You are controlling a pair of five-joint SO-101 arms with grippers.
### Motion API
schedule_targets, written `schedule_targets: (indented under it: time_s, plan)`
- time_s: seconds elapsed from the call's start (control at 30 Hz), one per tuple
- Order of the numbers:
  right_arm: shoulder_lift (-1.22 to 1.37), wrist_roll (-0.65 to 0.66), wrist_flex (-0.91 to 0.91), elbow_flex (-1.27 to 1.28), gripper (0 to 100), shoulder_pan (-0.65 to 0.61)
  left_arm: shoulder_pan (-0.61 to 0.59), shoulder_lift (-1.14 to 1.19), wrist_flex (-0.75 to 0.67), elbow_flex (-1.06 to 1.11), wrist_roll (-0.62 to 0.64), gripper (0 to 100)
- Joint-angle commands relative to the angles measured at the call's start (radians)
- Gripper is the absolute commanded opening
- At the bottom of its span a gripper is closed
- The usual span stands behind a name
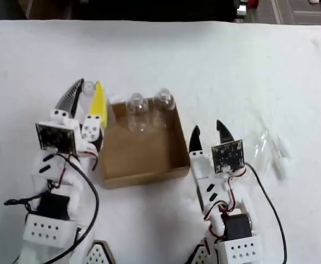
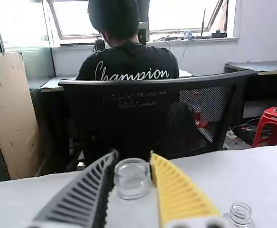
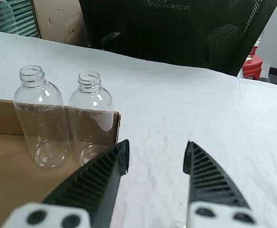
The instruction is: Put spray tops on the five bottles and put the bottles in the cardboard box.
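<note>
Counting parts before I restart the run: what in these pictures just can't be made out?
High view, clear bag: the white bits inside are too blurred to identify.
Left wrist view, bottle in the left claw: its base is out of sight.
Left wrist view, second bottle: cut off below the neck by the picture's edge, so where it stands is unclear.

table (image 1: 215, 60): white | cardboard box (image 1: 144, 157): on it, near middle | spray tops (image 1: 283, 158): on it, right of box
</note>
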Motion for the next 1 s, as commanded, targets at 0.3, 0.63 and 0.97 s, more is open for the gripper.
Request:
schedule_targets:
  time_s: [0.3, 0.63, 0.97]
  plan:
    - [-0.010, 0.014, -0.024, 0.009, 16.6, 0.016, 0.007, 0.444, -0.387, -0.009, 0.015, 2]
    - [-0.007, 0.075, -0.025, 0.012, 16.6, 0.013, 0.007, 0.657, -0.526, -0.008, 0.023, 2]
    - [-0.004, 0.080, -0.025, 0.012, 16.6, 0.013, 0.008, 0.929, -0.793, -0.009, 0.023, 2]
